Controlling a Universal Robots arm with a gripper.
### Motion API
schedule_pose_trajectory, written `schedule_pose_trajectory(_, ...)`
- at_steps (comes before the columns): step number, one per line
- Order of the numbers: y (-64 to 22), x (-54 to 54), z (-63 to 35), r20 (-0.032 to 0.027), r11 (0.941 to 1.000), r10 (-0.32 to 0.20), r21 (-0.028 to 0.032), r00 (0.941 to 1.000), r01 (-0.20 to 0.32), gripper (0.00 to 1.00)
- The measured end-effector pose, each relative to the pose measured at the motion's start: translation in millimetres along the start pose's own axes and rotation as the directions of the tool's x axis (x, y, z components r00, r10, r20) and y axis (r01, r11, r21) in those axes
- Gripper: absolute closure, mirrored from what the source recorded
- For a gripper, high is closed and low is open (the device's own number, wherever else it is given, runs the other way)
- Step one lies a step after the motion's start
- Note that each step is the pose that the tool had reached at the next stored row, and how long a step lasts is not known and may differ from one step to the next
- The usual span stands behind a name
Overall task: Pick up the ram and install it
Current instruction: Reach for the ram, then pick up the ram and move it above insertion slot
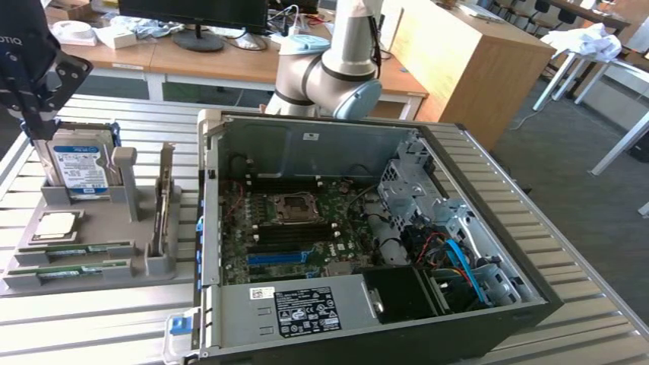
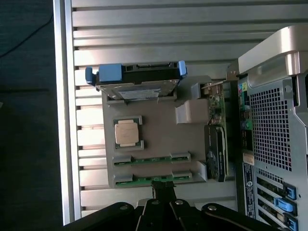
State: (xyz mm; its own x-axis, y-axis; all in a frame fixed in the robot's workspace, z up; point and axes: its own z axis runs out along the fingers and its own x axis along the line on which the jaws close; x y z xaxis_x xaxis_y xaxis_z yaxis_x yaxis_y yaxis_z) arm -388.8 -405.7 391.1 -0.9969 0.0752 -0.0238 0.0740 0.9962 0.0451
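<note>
Closed, empty end effector hovers above slim green circuit-board ram: likely light, stiff, fragile; grip its long edges.

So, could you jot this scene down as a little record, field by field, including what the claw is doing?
claw: the claw is shut, holds nothing and hangs above the holder
holder: grey holder on the slatted metal table
ram: two green ram sticks lie flat, side by side, in the holder
hard drive: hard drive stands upright in the holder
processor: processor lies flat beside the sticks
computer: computer case is open, its motherboard exposed
work so far: no stick picked up
</note>
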Motion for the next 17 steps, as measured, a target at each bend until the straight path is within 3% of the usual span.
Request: schedule_pose_trajectory(17,-2.2,-0.2,-0.1,0.0000,1.0000,0.000,0.0000,1.0000,0.000,0.90)
